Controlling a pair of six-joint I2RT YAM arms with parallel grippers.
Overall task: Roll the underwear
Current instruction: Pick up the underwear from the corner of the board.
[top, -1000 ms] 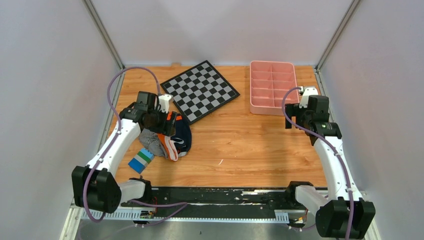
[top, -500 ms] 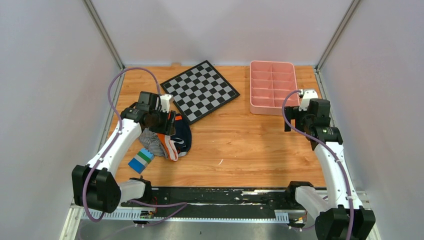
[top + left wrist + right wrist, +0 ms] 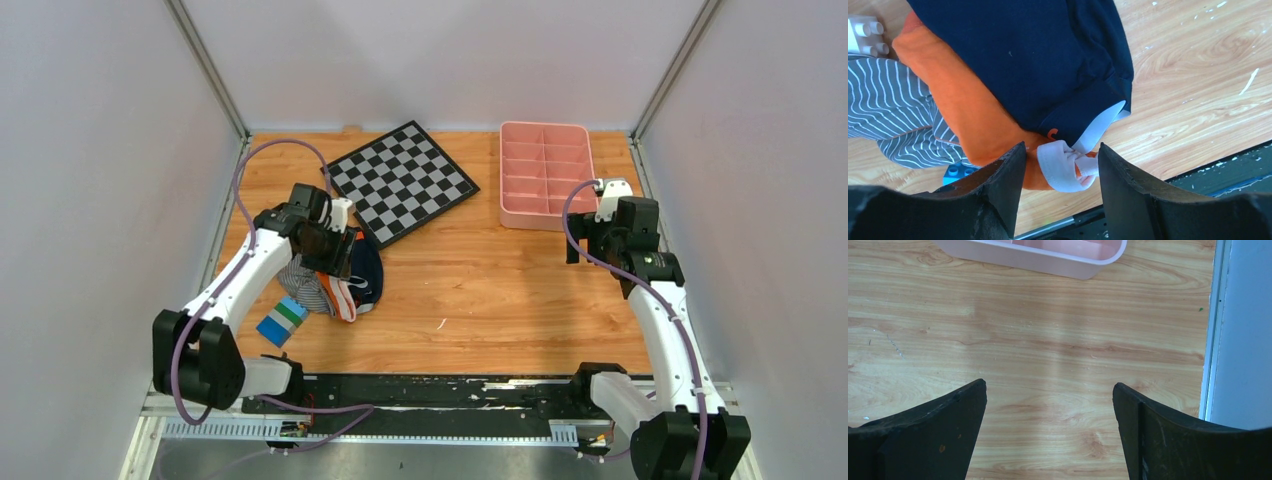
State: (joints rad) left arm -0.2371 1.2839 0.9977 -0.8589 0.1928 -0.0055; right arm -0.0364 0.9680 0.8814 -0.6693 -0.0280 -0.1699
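Observation:
The underwear (image 3: 963, 115) is bright orange with white trim. It lies crumpled in a pile at the table's left (image 3: 345, 293), partly under a navy pair (image 3: 1038, 55). My left gripper (image 3: 1060, 150) hovers over the pile (image 3: 330, 255). Its jaws stand apart on either side of a bunched white trim band (image 3: 1060, 167) at the orange fabric's edge. Whether the pads press the cloth I cannot tell. My right gripper (image 3: 1049, 387) is wide open over bare wood at the right (image 3: 582, 245), holding nothing.
A grey-and-white striped garment (image 3: 893, 110) lies beside the orange fabric. A white brick (image 3: 865, 35) and a blue-green block (image 3: 281, 320) sit by the pile. A checkerboard (image 3: 400, 180) and a pink compartment tray (image 3: 545, 218) lie at the back.
The left gripper's jaws have narrowed, and the arm has shifted slightly right over the pile. The right arm has barely moved.

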